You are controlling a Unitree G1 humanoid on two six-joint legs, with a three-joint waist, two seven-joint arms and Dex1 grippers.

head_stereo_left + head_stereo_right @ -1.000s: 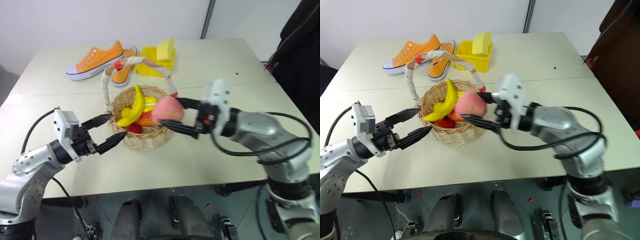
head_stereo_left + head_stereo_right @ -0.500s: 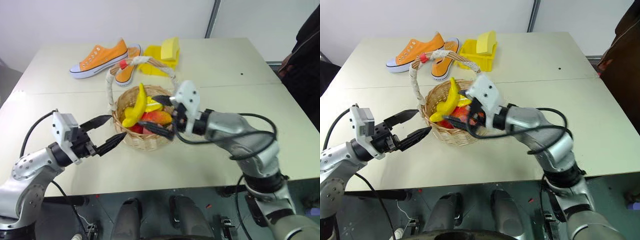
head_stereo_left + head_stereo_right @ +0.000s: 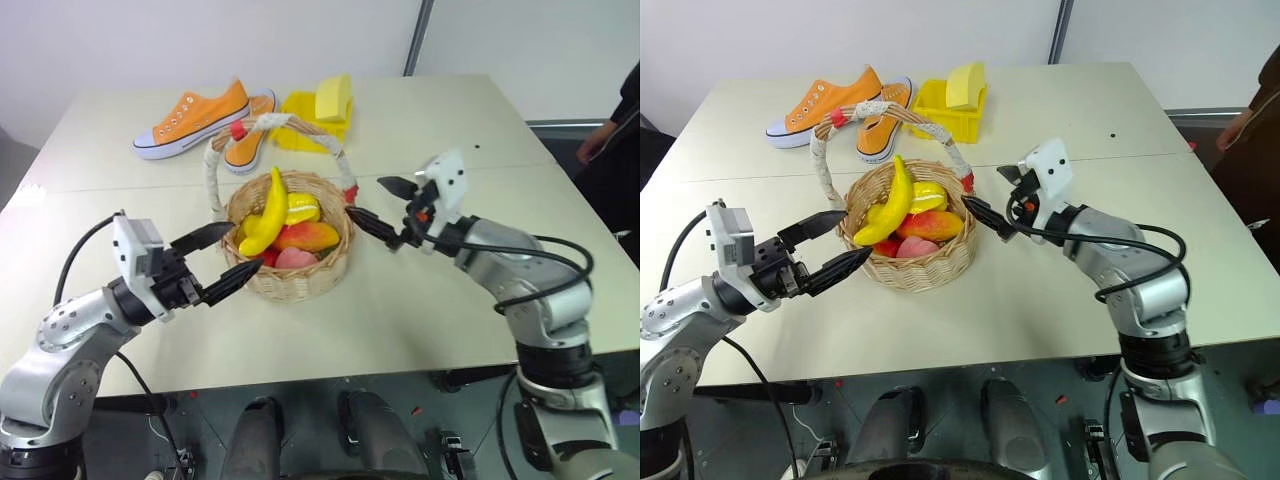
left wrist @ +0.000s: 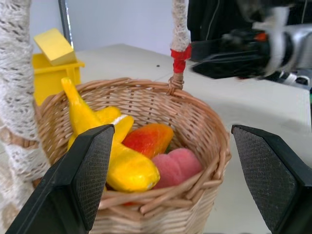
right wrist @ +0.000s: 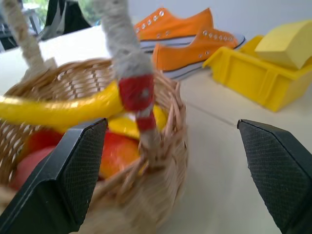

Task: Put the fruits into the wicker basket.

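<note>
Red piece mostly buried under banana [image 3: 268,215] in wicker basket [image 3: 300,280]; peach [image 4: 176,165] clearer from left wrist. Left hand [image 3: 222,262] and right hand [image 3: 380,207] both open, empty.

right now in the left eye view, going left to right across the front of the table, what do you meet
left hand with two black fingers → round tan woven wicker basket holding toy fruits → right hand with two black fingers

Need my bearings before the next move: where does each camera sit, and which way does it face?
Head eyes: look down and forward over the table, both arms in frame.
Left wrist: looks between the open left gripper fingers into the wicker basket, at the peach.
Right wrist: looks between the open right gripper fingers at the basket's side.
Shared: basket, banana.
</note>
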